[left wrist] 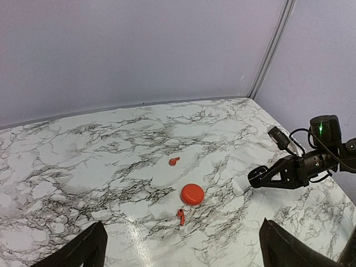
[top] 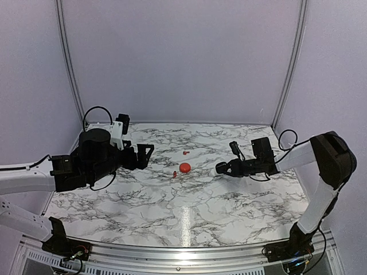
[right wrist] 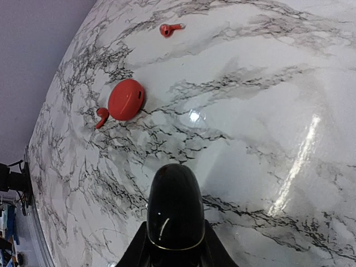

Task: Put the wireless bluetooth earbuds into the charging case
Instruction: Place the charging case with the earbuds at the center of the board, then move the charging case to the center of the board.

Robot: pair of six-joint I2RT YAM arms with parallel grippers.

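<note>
Earbuds [top: 174, 173] by red case [top: 184, 167], mid table [top: 114, 212], edges far off.

No legible text (none anywhere)

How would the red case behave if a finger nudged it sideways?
The red case lies flat, low and round, so it would probably slide, not tip. The table looks glossy, so it may skid easily and could knock the earbud beside it.

Marbled table [top: 143, 206] (glossy), pale lilac walls [top: 183, 57]
</note>
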